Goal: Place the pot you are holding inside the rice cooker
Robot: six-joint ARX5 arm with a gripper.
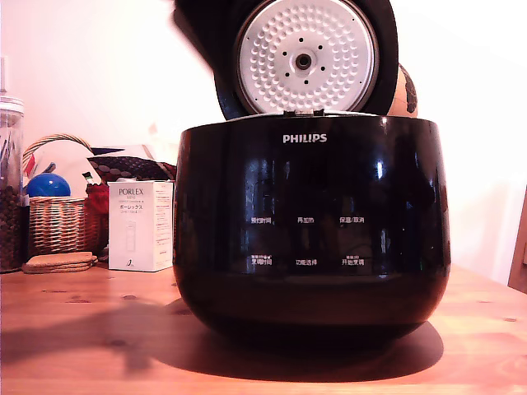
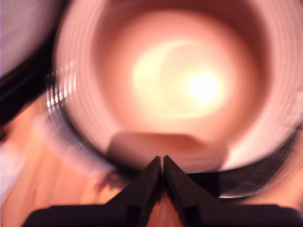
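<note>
In the exterior view, well off to the left of the rice cooker (image 1: pixel 311 222), stood a glass jar (image 1: pixel 10 189) of dark contents. Nearer the cooker came a stack of cork coasters (image 1: pixel 58 262), then a wicker basket (image 1: pixel 56 224) with a blue ball (image 1: pixel 47 184) in it. A white PORLEX box (image 1: pixel 140 226) stood upright just beside the cooker's left flank. The cooker itself sat on the wooden table (image 1: pixel 82 346), its PHILIPS mark facing the camera. Its lid (image 1: pixel 305 56) was tipped up behind it, with the white dimpled plate showing. This view showed only a blurred dark part of me, left of the raised lid, and not the pot, and the cooker's black wall hid its inside.

My wrist view was badly blurred. The pot (image 2: pixel 94 94) lay open straight beneath me as a round, ringed, pinkish hollow with a bright glare at its bottom. A dark band ringed its near edge, and I could not tell whether that was the cooker's body. Bare table wood showed outside it.

My gripper (image 2: pixel 162 160) hung at the pot's near rim, its two black fingers (image 2: pixel 142 184) pressed together with only a thin line between the tips. Through the blur I could not tell whether any of the rim was pinched between them.
</note>
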